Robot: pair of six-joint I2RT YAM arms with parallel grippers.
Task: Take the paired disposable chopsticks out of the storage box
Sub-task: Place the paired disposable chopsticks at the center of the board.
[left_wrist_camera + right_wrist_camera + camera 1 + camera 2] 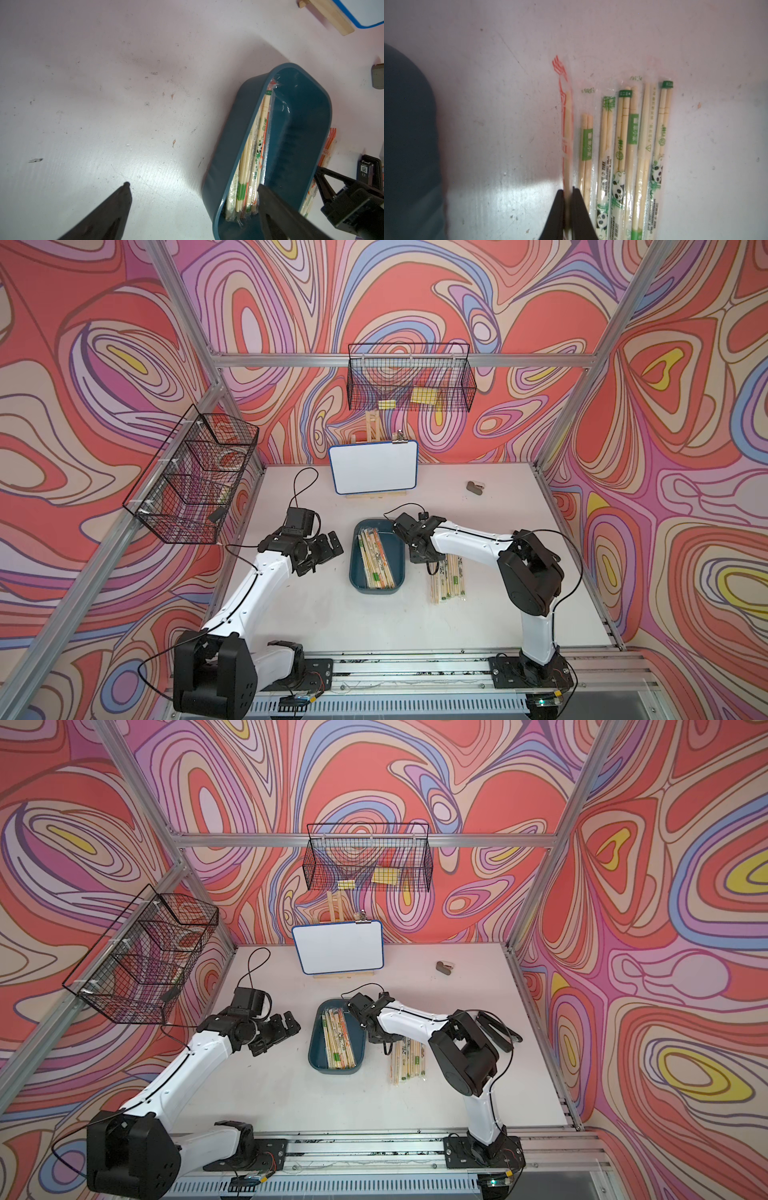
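One storage box [392,556], two grippers, one pair of chopsticks pinched.

The teal box sits near the middle of the table [332,614] and holds a bundle of paired disposable chopsticks [374,558] packed against its left wall (too overlapped to count). The right gripper [568,190] is outside the box, between it and the table's right edge, with its jaws closed on one red-orange printed pair [568,128]. Just beside that pair, six more sleeved pairs [629,145] lie in a row on the table, with green bands, green caps or panda prints. The left gripper [193,185] hangs by the box's left side with its two fingers spread wide and nothing between them. Toward the back edge stands one whiteboard [374,466], and two wire baskets [195,477] hang on the frame.
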